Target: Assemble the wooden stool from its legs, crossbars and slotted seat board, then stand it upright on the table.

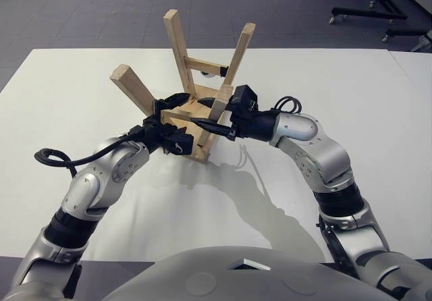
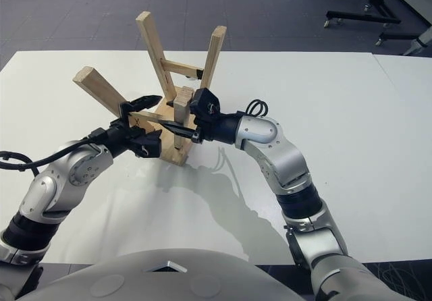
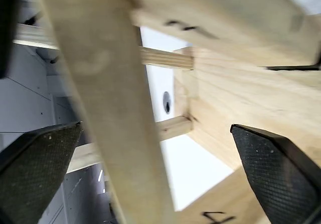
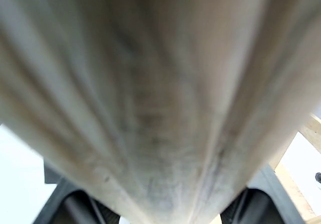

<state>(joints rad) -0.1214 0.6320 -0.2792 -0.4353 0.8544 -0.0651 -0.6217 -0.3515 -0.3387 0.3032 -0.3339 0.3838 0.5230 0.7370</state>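
Bright, even light; stool (image 1: 183,61) casts soft shadow on white table (image 1: 351,85)

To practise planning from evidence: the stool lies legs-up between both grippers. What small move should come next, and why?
Probably close the left gripper on the crossbar: its fingers stand open either side of it, and the legs-up stool needs a firm hold before turning upright.

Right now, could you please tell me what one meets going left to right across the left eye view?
Outward-leaning pale wooden stool leg, left gripper, right gripper, black wheeled metal frame.
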